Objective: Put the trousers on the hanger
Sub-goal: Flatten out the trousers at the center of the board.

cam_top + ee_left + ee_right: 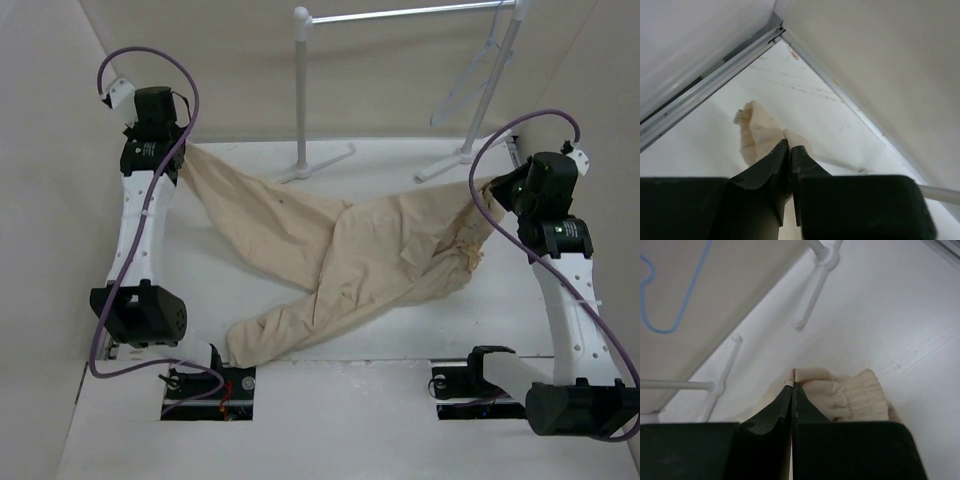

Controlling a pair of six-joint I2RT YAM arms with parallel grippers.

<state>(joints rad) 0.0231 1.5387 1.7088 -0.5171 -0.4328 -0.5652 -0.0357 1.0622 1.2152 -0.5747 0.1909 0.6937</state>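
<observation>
1. Pressed together, the left gripper (789,146) pinches a fold of the trousers (757,132). A tuft of cream cloth pokes out just past its tips.
2. The right gripper (792,385) is also closed, nipping a thin edge of cloth beside the gathered band.
3. Between the two grippers the trousers hang like a slack sling. The middle and one leg sag onto the table (420,325), and the leg trails back toward the arm bases.
4. Above and beyond the right gripper, the hanger (661,331) hangs from the rail (400,14) of the rack (302,90), well apart from the cloth.
5. What could go wrong, as I judge it:
   - Each pinch holds only a small bite of cloth, so lifting the full weight could pull an edge free.
   - The trailing leg may drag against the arm bases and snag.
   - Both grippers are busy, so neither can steady the hanger. A nudge from cloth or arm could set it swinging or knock it off the rail.
</observation>
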